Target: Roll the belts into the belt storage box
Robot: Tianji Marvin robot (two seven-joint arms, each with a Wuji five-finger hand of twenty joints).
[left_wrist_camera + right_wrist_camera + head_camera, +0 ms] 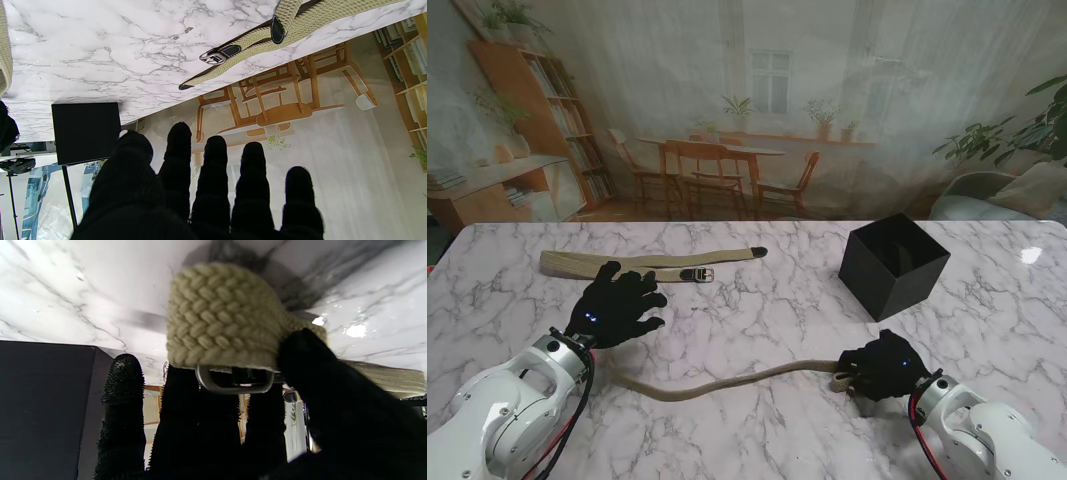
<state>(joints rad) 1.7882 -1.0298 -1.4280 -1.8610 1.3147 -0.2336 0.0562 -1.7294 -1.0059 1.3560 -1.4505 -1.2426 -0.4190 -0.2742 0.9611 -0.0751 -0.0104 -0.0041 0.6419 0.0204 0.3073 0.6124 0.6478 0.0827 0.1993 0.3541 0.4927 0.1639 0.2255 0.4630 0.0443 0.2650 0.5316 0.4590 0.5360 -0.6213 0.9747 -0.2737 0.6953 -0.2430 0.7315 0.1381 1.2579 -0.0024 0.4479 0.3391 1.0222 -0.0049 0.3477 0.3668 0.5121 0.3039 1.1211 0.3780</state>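
- Our left hand [615, 305] hovers with fingers spread, holding nothing, just nearer to us than a folded tan belt [652, 263].
- A second tan belt [727, 380] trails across the marble table [757, 320].
- Our right hand [882, 365] grips its buckle end.
- The black storage box [893, 264] stands open farther away.

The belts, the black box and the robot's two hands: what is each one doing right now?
Far belt: flat on the table, folded over itself, unrolled, untouched.
Near belt: lying in a curve, unrolled, buckle end in the right hand.
Black box: upright, top open, no belt showing inside.
Left hand: open, fingers spread, holding nothing.
Right hand: shut on the near belt's buckle end.
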